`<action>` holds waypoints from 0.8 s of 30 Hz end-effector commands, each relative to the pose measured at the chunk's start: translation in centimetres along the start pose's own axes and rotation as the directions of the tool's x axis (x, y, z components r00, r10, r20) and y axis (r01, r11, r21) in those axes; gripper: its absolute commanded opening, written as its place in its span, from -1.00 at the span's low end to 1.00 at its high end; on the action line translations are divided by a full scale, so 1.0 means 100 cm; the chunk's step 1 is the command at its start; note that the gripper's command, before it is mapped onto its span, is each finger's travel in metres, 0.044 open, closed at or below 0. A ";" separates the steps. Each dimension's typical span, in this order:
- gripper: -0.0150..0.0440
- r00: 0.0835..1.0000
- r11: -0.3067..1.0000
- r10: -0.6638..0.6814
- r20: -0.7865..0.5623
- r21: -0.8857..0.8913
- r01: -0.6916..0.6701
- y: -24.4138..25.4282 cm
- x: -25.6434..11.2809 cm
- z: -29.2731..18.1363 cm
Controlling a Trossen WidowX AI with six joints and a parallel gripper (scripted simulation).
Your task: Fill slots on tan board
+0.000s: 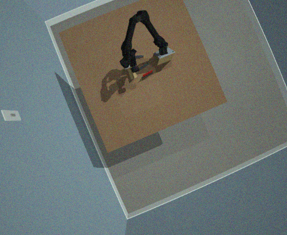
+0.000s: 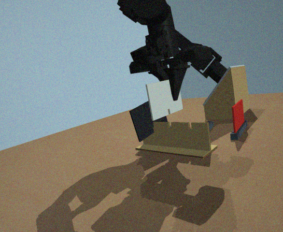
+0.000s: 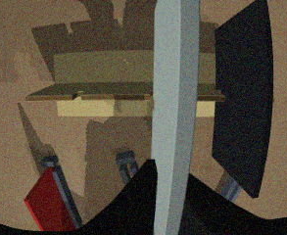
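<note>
Our gripper (image 2: 174,95) (image 3: 173,168) grips the white board (image 2: 161,99) (image 3: 174,98) above two open slots; the black board (image 2: 141,122) (image 3: 243,98) looks seated, the red board (image 2: 238,116) (image 3: 50,203) waits.

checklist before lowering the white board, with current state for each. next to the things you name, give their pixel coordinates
1. White board (image 2: 160,101) (image 3: 174,98) gripped: ok, between the fingers of the gripper (image 2: 176,99) (image 3: 172,168)
2. Notch facing down: ok
3. Open slot left on the tan board (image 2: 181,137) (image 3: 104,90): ok, two show
4. White board clear above the tan board's top edge: ok, a gap shows in the exterior view
5. Notch lined up with a slot: cannot tell
6. Red board (image 1: 147,73) (image 2: 238,116) (image 3: 52,203) slotted: not ok, in its holder
</note>
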State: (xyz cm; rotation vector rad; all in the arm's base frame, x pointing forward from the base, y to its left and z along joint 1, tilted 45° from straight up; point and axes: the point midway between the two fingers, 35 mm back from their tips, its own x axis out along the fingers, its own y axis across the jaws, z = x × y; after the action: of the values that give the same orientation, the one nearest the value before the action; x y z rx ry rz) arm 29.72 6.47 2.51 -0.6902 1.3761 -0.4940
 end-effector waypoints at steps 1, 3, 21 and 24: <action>-0.49 1.000 1.000 -0.004 -0.001 -0.009 0.004 0.000 0.003 -0.001; -0.49 1.000 1.000 -0.004 -0.001 -0.009 0.004 0.000 0.004 -0.001; -0.49 1.000 1.000 -0.005 -0.001 -0.008 0.005 0.000 0.013 -0.001; -0.49 1.000 1.000 -0.005 -0.001 -0.008 0.005 0.000 0.015 -0.001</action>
State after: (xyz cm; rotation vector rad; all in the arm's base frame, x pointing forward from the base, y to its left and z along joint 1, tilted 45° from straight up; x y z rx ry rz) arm 29.92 5.62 1.64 -0.6905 1.3758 -0.4946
